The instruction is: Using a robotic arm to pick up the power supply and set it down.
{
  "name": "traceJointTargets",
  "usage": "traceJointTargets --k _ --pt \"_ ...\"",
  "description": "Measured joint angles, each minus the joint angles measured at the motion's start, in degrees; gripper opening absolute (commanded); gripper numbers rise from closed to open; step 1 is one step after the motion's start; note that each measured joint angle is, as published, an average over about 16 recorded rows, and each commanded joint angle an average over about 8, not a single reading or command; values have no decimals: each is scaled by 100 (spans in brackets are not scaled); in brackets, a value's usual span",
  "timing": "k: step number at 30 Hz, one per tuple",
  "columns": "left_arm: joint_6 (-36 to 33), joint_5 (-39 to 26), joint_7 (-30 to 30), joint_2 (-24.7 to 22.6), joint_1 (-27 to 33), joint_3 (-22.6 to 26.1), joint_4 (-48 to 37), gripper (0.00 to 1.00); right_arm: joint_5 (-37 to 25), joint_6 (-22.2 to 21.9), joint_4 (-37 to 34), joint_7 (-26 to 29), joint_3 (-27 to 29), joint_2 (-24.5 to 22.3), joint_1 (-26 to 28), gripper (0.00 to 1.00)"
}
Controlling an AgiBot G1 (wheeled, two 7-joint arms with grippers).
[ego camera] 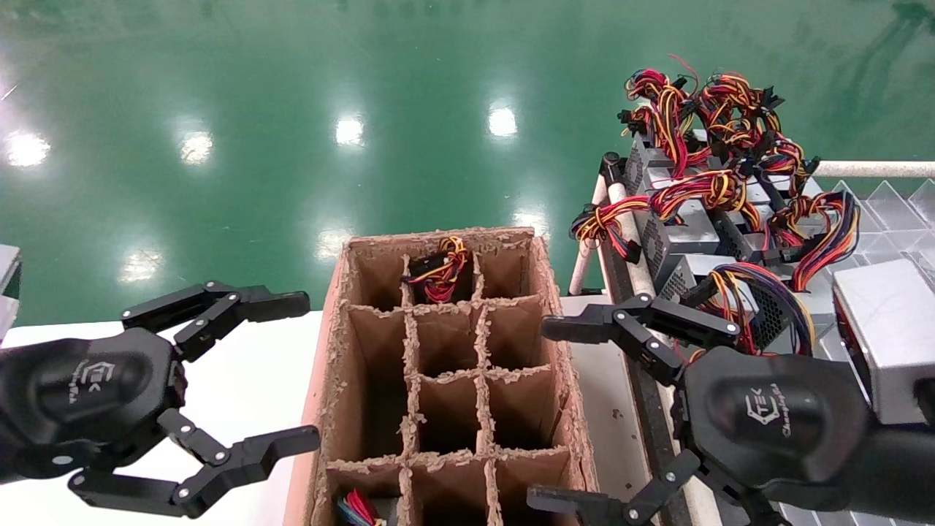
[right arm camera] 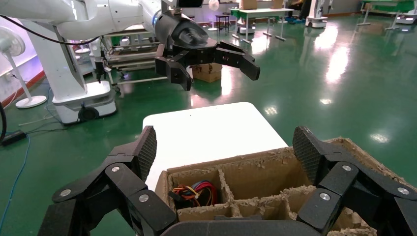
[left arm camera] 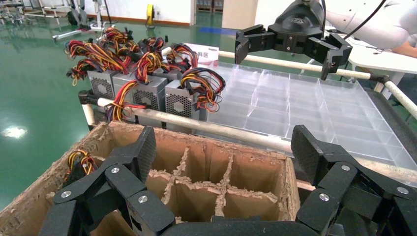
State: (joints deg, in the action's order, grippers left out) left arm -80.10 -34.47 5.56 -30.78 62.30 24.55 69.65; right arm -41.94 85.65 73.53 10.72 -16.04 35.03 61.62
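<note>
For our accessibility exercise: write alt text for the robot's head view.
A divided cardboard box sits between two open black grippers, left and right, neither holding anything. Wired power supplies crowd a rack behind the right gripper; one far cell of the box holds wires.

Between the spread fingers of the left gripper (ego camera: pixel 310 369) and right gripper (ego camera: pixel 544 413) stands the cardboard box (ego camera: pixel 544 292). Most of its cells gape free; wires (ego camera: pixel 442 270) clog the far middle one.
</note>
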Motion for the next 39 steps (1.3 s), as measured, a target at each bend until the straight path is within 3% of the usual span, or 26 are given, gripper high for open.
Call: traceJointTargets --k 17,25,33,39 --pt "0 0 0 0 0 0 0 100 1 0 0 0 0 0 0 100" --pt "0 0 0 0 0 0 0 0 -137 -64 -19 -43 -31 26 53 100" --pt "0 0 0 0 0 0 0 0 -834 -333 -279 -362 -255 433 546 100" --pt "0 0 0 0 0 0 0 0 -1916 -688 -728 -986 -644 1104 1322 100"
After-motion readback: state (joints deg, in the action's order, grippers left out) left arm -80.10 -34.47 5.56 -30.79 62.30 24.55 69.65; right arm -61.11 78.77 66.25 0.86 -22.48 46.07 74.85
